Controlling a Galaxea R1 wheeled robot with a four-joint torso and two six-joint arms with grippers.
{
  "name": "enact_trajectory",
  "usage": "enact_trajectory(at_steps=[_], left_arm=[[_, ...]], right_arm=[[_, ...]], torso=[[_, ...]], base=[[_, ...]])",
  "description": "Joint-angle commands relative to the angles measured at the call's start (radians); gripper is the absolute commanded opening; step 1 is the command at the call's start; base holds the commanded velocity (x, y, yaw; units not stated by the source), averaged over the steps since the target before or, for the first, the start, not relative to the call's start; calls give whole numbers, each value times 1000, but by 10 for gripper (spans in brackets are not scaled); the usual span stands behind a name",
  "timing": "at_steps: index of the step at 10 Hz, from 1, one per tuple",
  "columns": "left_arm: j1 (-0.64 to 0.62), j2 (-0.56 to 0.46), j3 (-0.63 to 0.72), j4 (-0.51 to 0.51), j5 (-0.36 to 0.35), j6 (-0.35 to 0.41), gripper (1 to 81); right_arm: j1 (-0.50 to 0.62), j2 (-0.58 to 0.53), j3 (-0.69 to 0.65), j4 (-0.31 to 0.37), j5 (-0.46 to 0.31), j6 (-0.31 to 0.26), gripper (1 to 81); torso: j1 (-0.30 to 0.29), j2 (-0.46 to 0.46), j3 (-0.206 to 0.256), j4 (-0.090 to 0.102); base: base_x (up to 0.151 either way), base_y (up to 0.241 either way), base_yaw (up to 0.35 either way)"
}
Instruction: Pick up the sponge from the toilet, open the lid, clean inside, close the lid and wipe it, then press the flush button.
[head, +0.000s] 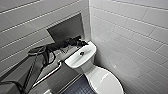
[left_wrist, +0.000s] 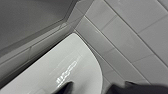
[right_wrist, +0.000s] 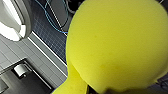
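Note:
The white toilet (head: 100, 77) stands in the corner with its lid (head: 106, 82) down. On the flat tank top (head: 77, 58) I see the round flush button (head: 82, 53). My left arm reaches in from the left, and the left gripper (head: 83, 43) hovers over the tank's far edge by the wall. In the left wrist view its dark fingertips (left_wrist: 65, 89) stand apart above the bare tank top (left_wrist: 57, 67) with nothing between them. The yellow-green sponge (right_wrist: 115, 45) hangs large in the right wrist view, off the floor, pinched in my right gripper (right_wrist: 112, 91).
A flat grey panel is on the tiled wall behind the tank. A metal grab bar (head: 50, 73) runs along the left wall. Dark tiled floor (right_wrist: 50, 37) with a blue cable (right_wrist: 48, 21) lies below, and a paper roll holder (right_wrist: 20, 70) sits on the wall.

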Motion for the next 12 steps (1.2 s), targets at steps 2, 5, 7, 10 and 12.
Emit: enact_trajectory(at_steps=[2, 5, 7, 10, 12], left_arm=[[-140, 21, -36, 32, 37, 12, 10], [-110, 56, -94, 52, 33, 14, 10], [-77, 80, -146, 53, 28, 20, 10], [-54, 107, -187, 78, 13, 23, 10], [-50, 122, -205, 92, -18, 21, 10]], right_arm=[[-39, 13, 23, -11, -90, -2, 10], [-39, 16, 24, -11, -91, -4, 10], [-42, 17, 24, -11, -91, -2, 10], [-43, 17, 24, -11, -91, -4, 10], [-46, 19, 27, -13, -91, -4, 10]], torso=[[0, 0, 0, 0], [0, 0, 0, 0], [0, 0, -1, 0], [0, 0, -1, 0], [0, 0, -1, 0]], base=[[0, 0, 0], [0, 0, 0], [0, 0, 0], [0, 0, 0], [0, 0, 0]])
